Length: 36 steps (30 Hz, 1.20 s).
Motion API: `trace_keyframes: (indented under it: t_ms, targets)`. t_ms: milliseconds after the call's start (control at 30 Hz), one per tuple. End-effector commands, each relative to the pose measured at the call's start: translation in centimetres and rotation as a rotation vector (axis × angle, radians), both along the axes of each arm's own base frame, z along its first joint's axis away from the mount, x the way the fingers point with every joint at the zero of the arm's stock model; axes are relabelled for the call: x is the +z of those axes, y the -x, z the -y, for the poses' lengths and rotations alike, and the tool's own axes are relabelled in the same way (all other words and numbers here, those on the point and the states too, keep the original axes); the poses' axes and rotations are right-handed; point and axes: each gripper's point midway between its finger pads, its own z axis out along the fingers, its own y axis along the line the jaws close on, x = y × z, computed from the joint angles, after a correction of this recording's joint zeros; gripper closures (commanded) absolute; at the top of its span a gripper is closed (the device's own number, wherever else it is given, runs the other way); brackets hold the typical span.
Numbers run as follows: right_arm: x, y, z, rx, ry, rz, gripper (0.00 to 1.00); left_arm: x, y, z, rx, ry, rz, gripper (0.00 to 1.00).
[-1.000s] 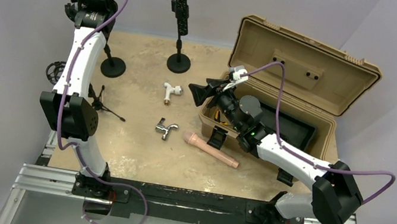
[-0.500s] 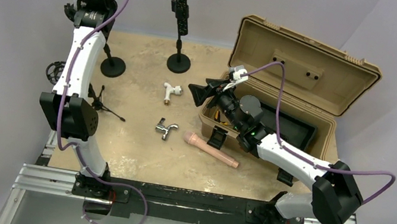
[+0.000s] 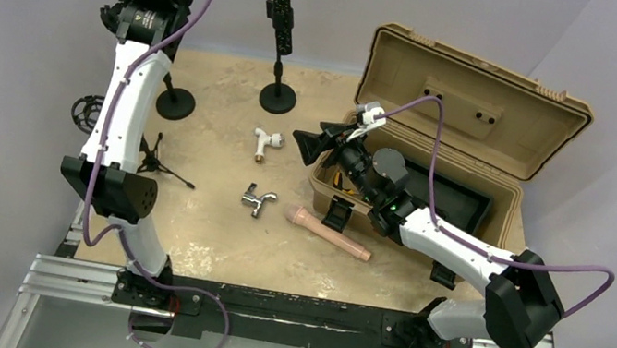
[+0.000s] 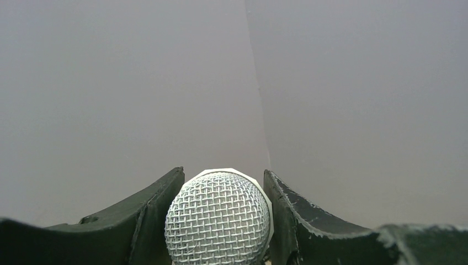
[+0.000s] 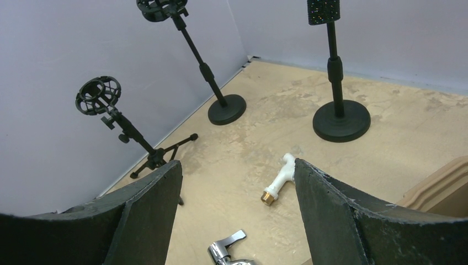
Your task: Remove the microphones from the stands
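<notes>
With the left claw (image 4: pixel 222 179) clamped on the mic (image 4: pixel 219 221) high over the table's (image 3: pixel 201 241) far-left corner, seemingly just above its stand (image 3: pixel 176 103), we should lift straight up, slowly, while the right claw (image 5: pixel 237 171) hangs open, empty.

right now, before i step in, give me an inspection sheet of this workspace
surface: beige mottled tabletop, patchy
job's things: silver mesh-headed microphone gripped; black round-base stand, mount looks empty
clutter: second black microphone on stand, small tripod mount, white pipe fitting, chrome tap handle, pink tube, open tan hard case
end effectors: left end effector shut on microphone, raised high; right end effector open, empty, beside case
cables: purple cable along each arm, no snag seen
surroundings: plain lilac walls
</notes>
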Motion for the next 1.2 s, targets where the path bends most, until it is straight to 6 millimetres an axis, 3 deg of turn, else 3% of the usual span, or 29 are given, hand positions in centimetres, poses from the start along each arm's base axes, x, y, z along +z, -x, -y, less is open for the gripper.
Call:
trace_keyframes:
  t_ms: [0,67,233,433,567,800,1000,1167]
  targets:
    - [1.6,0.2,0.4,0.004,-0.042,0.041,0.27,5.3,5.3,3.5,-0.122,0.022,0.094,1.0]
    - [1.6,0.3,0.4,0.003,-0.043,0.041,0.27,4.0,6.6,5.6,-0.268,0.138,0.073,1.0]
    - [1.7,0.4,0.4,0.006,-0.047,0.043,0.27,-2.0,10.4,11.8,-0.633,0.409,-0.027,1.0]
    - [2.4,1.0,0.5,0.026,-0.069,0.05,0.27,-12.1,15.1,18.9,-0.976,0.654,-0.273,1.0]
    - [2.7,1.2,0.7,0.028,-0.091,0.052,0.27,-18.9,18.2,22.9,-1.114,0.903,-0.493,1.0]
    - [3.3,1.7,1.1,0.029,-0.105,0.063,0.28,-28.7,20.8,25.1,-1.072,1.284,-0.559,1.0]
    - [3.6,1.7,1.7,0.006,-0.113,0.074,0.27,-35.0,23.4,29.3,-1.018,1.515,-0.679,1.0]
    - [3.5,1.7,1.6,0.009,-0.112,0.071,0.27,-42.2,27.1,30.6,-0.76,1.579,-0.811,1.0]
